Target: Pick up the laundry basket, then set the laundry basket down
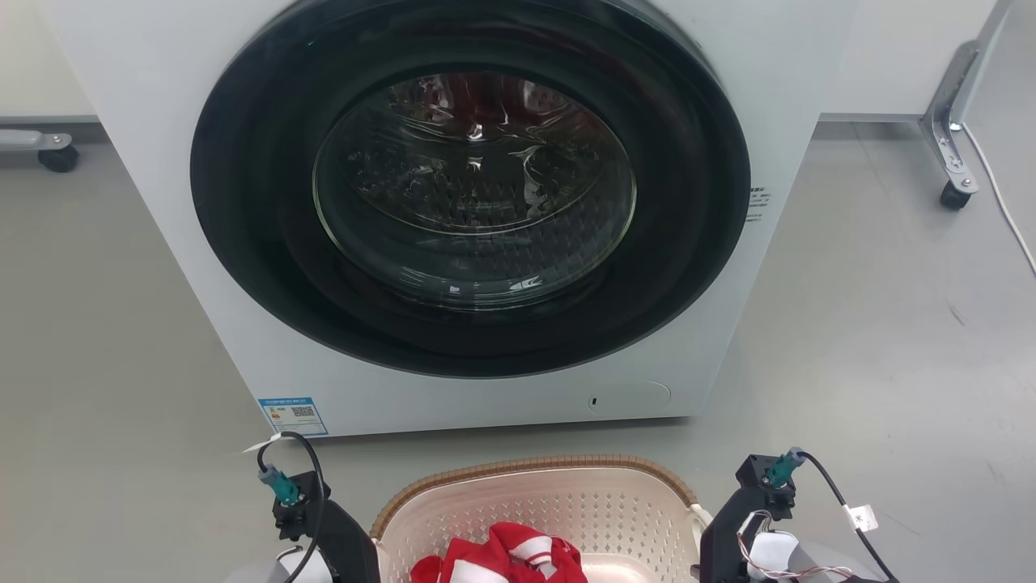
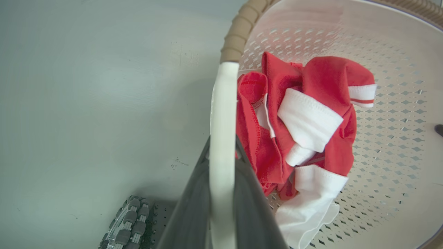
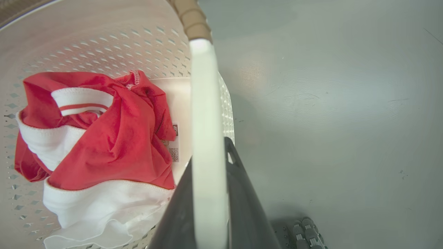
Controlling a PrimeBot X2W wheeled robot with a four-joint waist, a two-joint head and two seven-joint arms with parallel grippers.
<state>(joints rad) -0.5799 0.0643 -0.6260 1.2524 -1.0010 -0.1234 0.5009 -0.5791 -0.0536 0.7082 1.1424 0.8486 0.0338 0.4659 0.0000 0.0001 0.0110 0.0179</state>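
- Head view: 1 laundry basket (image 1: 534, 506) sits low before the washing machine (image 1: 453, 202), on or just above the floor (image 1: 850, 364); which, the frame does not settle. Its long axis runs side to side between the left arm (image 1: 328, 530) and the right arm (image 1: 728, 526), 1 at each short end. 1 red-and-white garment (image 1: 502, 559) lies inside.
- Left wrist view: the left tool (image 2: 223, 147) is clenched on the left handle (image 2: 221, 103), 1 dark finger on each side.
- Right wrist view: the right tool (image 3: 209, 152) grips the right handle (image 3: 204, 97) likewise. The 2 arms will likely need to move together, level.

White washing machine (image 1: 453, 243) on grey floor (image 1: 890, 340)
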